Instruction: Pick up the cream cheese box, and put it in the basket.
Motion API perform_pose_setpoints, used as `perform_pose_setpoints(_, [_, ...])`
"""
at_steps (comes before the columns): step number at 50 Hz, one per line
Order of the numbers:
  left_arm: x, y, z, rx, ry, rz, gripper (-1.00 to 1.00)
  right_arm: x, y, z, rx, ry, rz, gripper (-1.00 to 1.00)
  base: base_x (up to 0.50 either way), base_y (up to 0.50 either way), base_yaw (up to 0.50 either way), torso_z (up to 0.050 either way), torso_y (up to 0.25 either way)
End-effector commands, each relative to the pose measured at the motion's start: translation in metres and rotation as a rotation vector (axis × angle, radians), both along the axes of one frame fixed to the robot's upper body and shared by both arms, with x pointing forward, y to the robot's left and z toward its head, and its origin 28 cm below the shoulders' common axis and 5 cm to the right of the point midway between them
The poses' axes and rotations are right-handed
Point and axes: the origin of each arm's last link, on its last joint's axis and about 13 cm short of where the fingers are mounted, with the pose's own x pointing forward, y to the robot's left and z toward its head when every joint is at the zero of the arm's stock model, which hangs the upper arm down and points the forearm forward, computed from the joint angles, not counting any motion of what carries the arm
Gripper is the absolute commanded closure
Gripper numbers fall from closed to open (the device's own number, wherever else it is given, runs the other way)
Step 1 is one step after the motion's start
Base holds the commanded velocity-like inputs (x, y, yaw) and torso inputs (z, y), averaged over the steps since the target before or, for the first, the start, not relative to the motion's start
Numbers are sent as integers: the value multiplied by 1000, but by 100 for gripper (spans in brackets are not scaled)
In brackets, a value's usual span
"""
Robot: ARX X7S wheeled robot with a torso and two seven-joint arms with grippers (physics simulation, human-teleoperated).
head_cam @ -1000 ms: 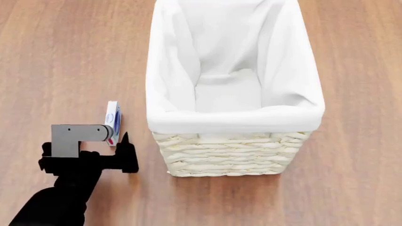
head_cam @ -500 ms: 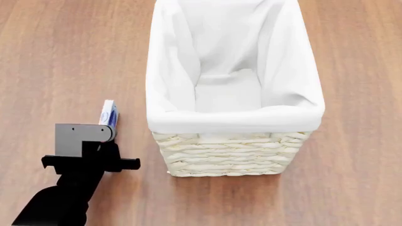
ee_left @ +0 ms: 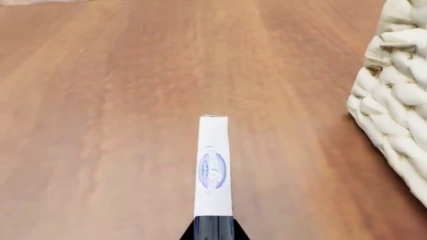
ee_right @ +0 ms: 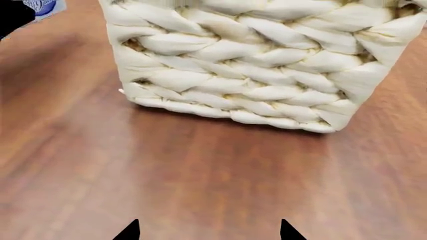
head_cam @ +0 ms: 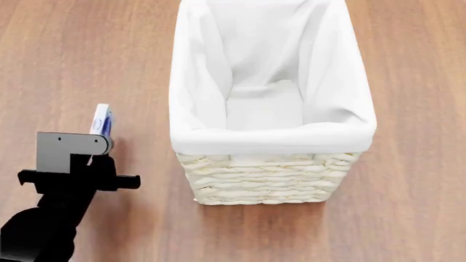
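Observation:
The cream cheese box [head_cam: 100, 120] is a thin white box with a blue side, held on edge left of the basket [head_cam: 271, 143]. My left gripper [head_cam: 97, 150] is shut on the box's near end, mostly hidden under the grey camera mount. In the left wrist view the box [ee_left: 213, 167] sticks out from the shut jaws of the left gripper [ee_left: 213, 227], above the wooden floor, with the basket's woven wall [ee_left: 399, 105] beside it. My right gripper [ee_right: 208, 234] is open and empty, low in front of the basket [ee_right: 253, 65]. A corner of the box [ee_right: 44, 6] shows there too.
The wooden floor [head_cam: 65, 54] spreads all round. The basket's white cloth liner [head_cam: 266, 109] holds nothing that I can see. The right arm does not show in the head view.
My left gripper has moved to the left, away from the basket, carrying the cream cheese box with it. The basket has not moved.

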Motion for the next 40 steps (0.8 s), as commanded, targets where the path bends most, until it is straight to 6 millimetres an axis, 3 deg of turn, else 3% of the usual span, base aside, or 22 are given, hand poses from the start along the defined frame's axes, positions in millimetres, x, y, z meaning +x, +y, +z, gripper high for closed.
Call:
perform_pose_setpoints(1, [-28,19,59,138,-55,28,100,-3,0,2,7,-4,0,-100,0,0,0,0,0])
perform_pose_setpoints(5, [-37,23,80,194,-85,39,100,-3,0,2,6,-6,0,-100,0,0,0,0,0])
perform_pose_setpoints(13, [-65,26,142,338,-167,75,100,-5,1,1,6,-4,7,-100,0,0,0,0,0])
perform_pose_setpoints(19, [-83,24,171,419,-200,90,100,-6,2,2,5,-7,11,-100,0,0,0,0,0])
perform_pose_setpoints(30, [-115,6,234,442,-232,-84,100,-7,3,1,1,-6,15,-100,0,0,0,0,0])
perform_pose_setpoints(40, [-122,-18,277,557,-308,-227,100,-8,4,2,-1,-11,24,-100,0,0,0,0,0])
